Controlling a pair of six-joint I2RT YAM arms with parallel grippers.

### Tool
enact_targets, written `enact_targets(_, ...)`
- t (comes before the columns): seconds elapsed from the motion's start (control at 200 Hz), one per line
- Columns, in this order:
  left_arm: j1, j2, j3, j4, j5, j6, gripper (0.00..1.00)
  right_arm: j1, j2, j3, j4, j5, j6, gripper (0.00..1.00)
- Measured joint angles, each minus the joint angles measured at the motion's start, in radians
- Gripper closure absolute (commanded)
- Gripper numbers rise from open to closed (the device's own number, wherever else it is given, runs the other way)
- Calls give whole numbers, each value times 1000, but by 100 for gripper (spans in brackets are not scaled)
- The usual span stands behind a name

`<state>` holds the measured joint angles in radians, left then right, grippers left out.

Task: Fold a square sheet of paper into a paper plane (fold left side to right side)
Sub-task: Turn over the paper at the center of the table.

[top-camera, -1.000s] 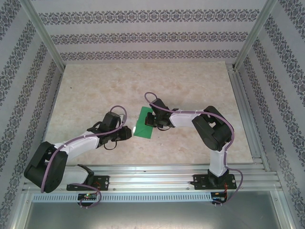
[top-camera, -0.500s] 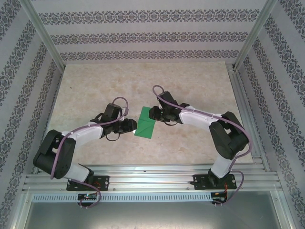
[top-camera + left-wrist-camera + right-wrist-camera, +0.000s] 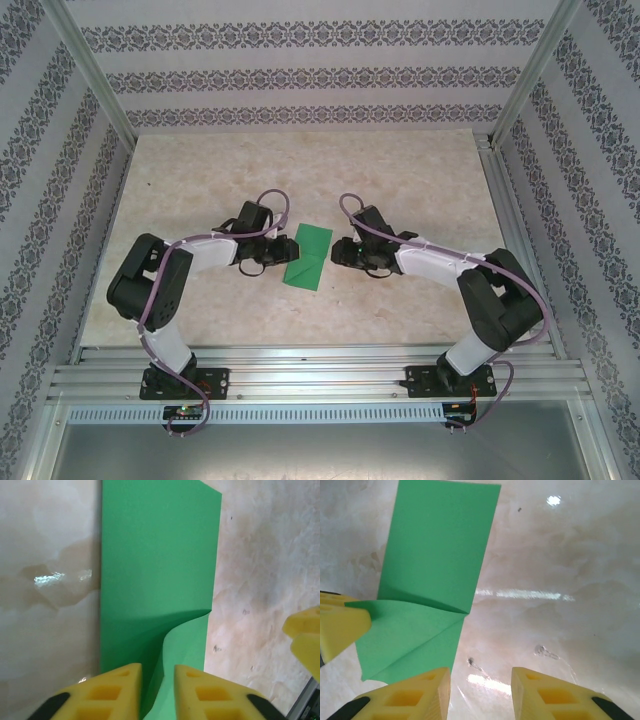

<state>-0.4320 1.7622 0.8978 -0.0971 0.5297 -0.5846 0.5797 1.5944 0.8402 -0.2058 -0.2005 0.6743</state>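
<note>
Thin green stuff, so the square sheet of paper is expected to be super light, floppy and easily creased or torn, nothing to be squeezed hard. It's seen lying on the counter between the two arms, already doubled into a narrow strip, with the top layer curled up at the end by the left fingers. A loose edge or corner is probably the only spot where it can be taken, since a flat sheet can't really be picked off a smooth surface.

The left fingers are set either side of that raised flap with just a narrow gap. It's not actually pinched yet. The right fingers are spread wide over bare counter just beside the sheet, with nothing held.

Compared with a second ago: the right fingers, parked over the paper back then, have been pulled off to its right, and the left ones have been brought up to its left edge. The sheet itself has hardly been shifted.
</note>
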Motion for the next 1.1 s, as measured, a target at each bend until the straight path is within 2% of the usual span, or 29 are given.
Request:
enact_targets(0.115,0,10,10,-2,10,7,95,-19,-11,-68,80,-53,57,63)
enact_targets(0.345,0,-39,-10,0,38,-12,96,-31,-5,-167,329,-161,245,61)
enact_targets(0.48,0,-92,-33,6,55,-40,96,-31,61,-175,526,-217,383,60)
enact_targets(0.809,0,-104,-36,30,69,-79,96,-19,220,-178,783,-247,587,60)
enact_targets(0.874,0,-104,-36,30,68,-80,97,-17,246,-179,824,-247,611,63)
enact_targets(1.099,0,-104,-36,29,64,-80,95,-17,286,-196,906,-245,657,83)
